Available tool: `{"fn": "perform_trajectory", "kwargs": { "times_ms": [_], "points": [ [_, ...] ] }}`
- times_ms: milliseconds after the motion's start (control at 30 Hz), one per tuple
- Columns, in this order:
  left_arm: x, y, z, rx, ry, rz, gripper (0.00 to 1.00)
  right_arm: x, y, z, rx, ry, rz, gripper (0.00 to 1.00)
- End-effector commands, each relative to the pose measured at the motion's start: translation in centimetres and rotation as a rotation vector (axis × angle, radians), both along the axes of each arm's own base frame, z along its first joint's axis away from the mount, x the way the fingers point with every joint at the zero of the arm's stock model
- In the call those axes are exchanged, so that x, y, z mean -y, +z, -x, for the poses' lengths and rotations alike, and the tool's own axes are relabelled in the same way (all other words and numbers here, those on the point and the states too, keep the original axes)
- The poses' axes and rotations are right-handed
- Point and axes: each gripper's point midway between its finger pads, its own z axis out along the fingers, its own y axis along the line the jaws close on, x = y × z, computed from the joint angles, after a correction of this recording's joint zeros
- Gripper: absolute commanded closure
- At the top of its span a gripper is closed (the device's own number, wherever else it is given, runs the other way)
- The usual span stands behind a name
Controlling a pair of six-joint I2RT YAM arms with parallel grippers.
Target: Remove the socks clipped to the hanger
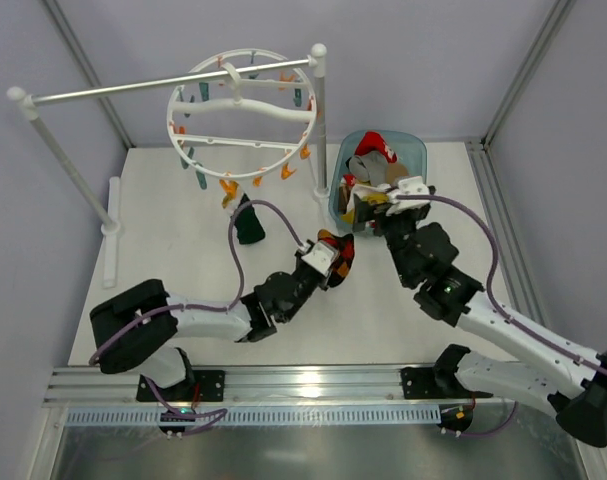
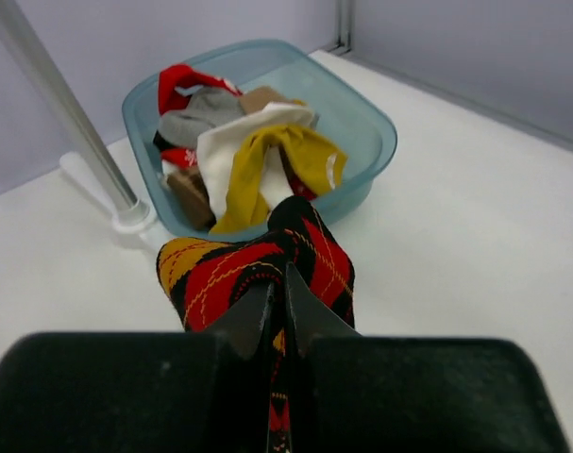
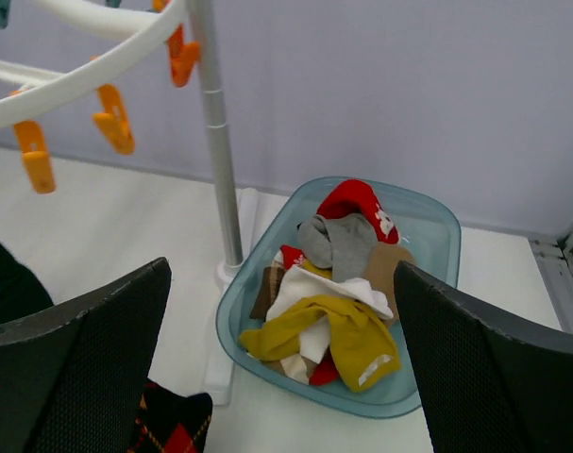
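My left gripper (image 2: 278, 280) is shut on the dark argyle sock (image 2: 258, 260), holding it just short of the blue basin (image 2: 376, 118); the sock also shows in the top view (image 1: 339, 256). My right gripper (image 3: 281, 267) is open and empty above the basin's near rim (image 3: 343, 401), also seen from above (image 1: 368, 205). The round white hanger (image 1: 243, 110) hangs from the rail with orange clips (image 3: 111, 118). A dark green sock (image 1: 248, 225) hangs below its near rim. In the basin lie a yellow sock (image 3: 347, 335), a white sock (image 3: 314, 288) and others.
The white rail stand (image 1: 163, 85) spans the back; its right post (image 3: 215, 142) stands against the basin's left side, with its foot (image 2: 130, 217) on the table. Frame posts and walls close in the back and sides.
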Motion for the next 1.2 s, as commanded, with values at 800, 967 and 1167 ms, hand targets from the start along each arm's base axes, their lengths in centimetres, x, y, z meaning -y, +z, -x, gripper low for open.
{"fn": "perform_trajectory", "kwargs": {
  "times_ms": [800,967,1167],
  "points": [
    [16.4,-2.8,-21.0,-0.294,-0.235,0.075,1.00,12.7,-0.5,6.2,0.205,-0.153,-0.401,0.00],
    [15.9,-2.1,-20.7,-0.294,-0.226,0.074,0.51,12.2,-0.6,5.8,0.193,-0.150,-0.389,0.00],
    [13.9,0.5,-18.6,-0.244,-0.226,0.125,0.00,11.4,-0.5,5.2,0.179,-0.131,-0.370,0.01]
  ]
}}
